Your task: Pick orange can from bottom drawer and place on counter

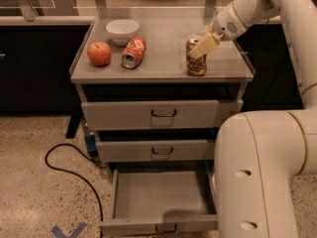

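Observation:
The orange can (pixel 196 62) stands upright on the counter (pixel 163 66), near its right front corner. My gripper (pixel 203 45) reaches in from the upper right and is opening around the can's upper part; a pale finger (pixel 205 44) covers part of the top. The bottom drawer (pixel 159 225) is pulled out near the floor, and nothing shows inside it.
A red apple (pixel 99 53), a white bowl (pixel 122 29) and a dented orange-red can (pixel 133 52) lying on its side sit on the counter's left half. Two upper drawers are closed. My white arm (pixel 267 172) fills the lower right. A black cable (pixel 64 167) lies on the floor at the left.

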`<move>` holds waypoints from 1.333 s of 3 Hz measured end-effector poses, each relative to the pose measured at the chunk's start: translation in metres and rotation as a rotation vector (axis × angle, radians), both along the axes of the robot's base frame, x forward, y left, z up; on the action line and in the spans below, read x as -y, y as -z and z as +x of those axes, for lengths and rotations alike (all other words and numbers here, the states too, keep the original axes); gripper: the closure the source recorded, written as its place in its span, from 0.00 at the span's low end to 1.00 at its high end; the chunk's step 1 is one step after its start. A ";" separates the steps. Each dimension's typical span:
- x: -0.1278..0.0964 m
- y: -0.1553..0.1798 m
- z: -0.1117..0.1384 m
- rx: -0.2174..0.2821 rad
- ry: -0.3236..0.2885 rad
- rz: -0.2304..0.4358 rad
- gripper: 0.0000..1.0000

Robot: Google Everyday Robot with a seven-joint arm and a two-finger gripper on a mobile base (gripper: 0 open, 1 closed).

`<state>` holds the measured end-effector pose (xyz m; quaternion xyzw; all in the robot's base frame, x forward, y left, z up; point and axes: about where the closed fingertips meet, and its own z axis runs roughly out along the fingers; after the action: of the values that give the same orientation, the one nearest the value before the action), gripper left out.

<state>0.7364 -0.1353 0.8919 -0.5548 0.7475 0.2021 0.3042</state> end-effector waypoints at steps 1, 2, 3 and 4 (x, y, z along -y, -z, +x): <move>0.000 0.000 0.000 0.000 0.000 0.000 0.58; 0.000 0.000 0.000 0.000 0.000 0.000 0.36; 0.000 0.000 0.000 0.000 0.000 0.000 0.12; 0.000 0.000 0.000 0.000 0.000 0.000 0.00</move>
<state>0.7365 -0.1352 0.8919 -0.5548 0.7475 0.2021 0.3042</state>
